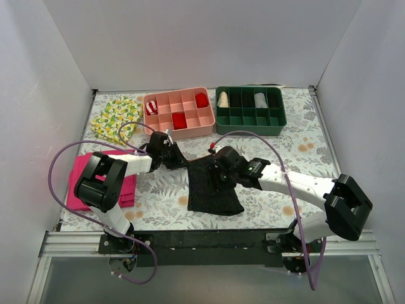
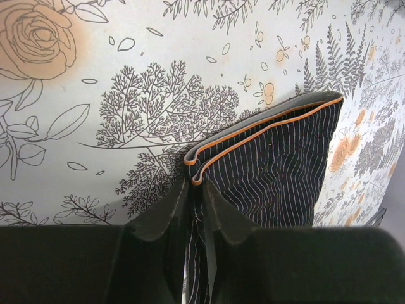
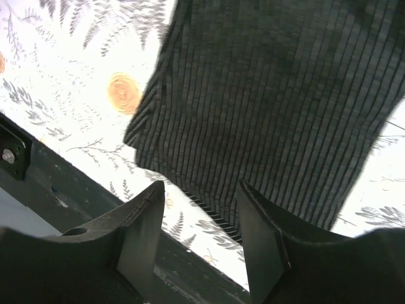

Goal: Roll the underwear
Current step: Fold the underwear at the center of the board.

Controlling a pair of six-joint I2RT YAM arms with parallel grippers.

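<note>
left jaws pinch the underwear (image 2: pixel 272 171), right jaws gape over it; pink tray (image 1: pixel 180 135) holds red rolls (image 1: pixel 179 120).

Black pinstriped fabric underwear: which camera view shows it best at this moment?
Top external: nearly the whole black pinstriped fabric underwear shows, lying spread flat. Left wrist shows its orange-trimmed waistband and much of the striped fabric, one corner pinched in the left gripper; right wrist shows one patch of fabric beyond the open right gripper.
</note>
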